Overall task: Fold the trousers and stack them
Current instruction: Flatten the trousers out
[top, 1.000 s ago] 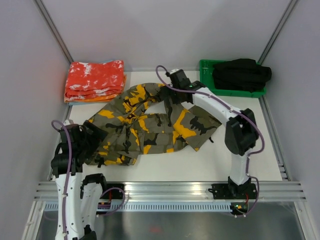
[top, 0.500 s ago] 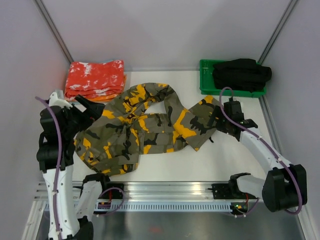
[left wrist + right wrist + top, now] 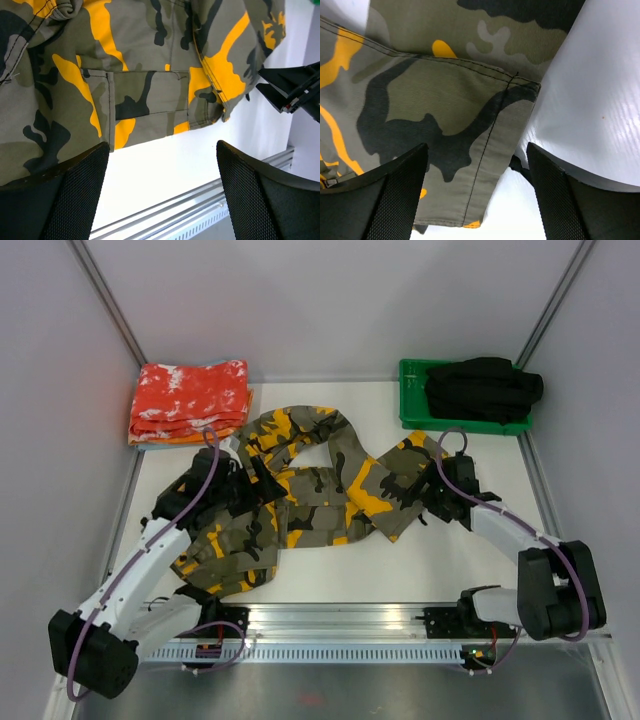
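Both gape wide, holding nothing: left claw [image 3: 161,150] over the middle-left of the trousers [image 3: 320,495], right claw [image 3: 476,147] at their right-hand hem corner; the trousers sprawl crumpled across the white worktop [image 3: 440,565]

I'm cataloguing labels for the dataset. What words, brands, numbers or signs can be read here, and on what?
None can be read.
The trousers show only camouflage patches, no tag in view.
The green tray, the black garment and the red-orange cloths show no lettering.
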Robot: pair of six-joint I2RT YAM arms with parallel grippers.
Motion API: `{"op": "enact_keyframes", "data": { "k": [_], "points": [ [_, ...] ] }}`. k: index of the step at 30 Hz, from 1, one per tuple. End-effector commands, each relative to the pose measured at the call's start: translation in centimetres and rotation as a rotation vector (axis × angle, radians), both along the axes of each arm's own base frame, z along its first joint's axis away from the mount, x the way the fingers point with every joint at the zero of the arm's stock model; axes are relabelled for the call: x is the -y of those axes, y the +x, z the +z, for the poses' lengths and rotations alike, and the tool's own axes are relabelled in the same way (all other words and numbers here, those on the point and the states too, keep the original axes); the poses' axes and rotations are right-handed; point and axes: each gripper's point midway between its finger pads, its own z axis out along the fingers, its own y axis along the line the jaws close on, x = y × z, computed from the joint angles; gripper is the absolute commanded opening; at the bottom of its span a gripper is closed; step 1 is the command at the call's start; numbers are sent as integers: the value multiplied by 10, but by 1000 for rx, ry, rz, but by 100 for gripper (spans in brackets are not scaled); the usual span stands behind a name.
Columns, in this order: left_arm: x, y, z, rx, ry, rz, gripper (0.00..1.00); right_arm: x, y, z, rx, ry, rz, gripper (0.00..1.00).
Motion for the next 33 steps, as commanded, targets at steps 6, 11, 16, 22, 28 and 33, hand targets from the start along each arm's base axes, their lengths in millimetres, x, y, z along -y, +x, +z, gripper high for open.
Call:
{"op": "enact_keyframes", "data": {
  "k": [6, 11, 16, 22, 28, 33],
  "points": [
    [8, 18, -7, 42, 4, 67, 92, -13, 1, -20, -20, 68, -13, 73],
    [7, 17, -18, 23, 22, 69, 93, -12, 1, -14, -15, 68, -17, 24],
    [13, 14, -39, -20, 51, 47, 93, -12, 8, 10, 14, 54, -2, 0],
    [32, 13, -62, -47, 113, -3, 92, -9, 16, 57, 109, 18, 28, 0],
    [61, 10, -71, -35, 163, -68, 91, 3, 73, 150, 278, -125, 69, 0],
    [89, 16, -65, 29, 139, -144, 90, 7, 161, 248, 457, -144, 121, 0]
  ]
}}
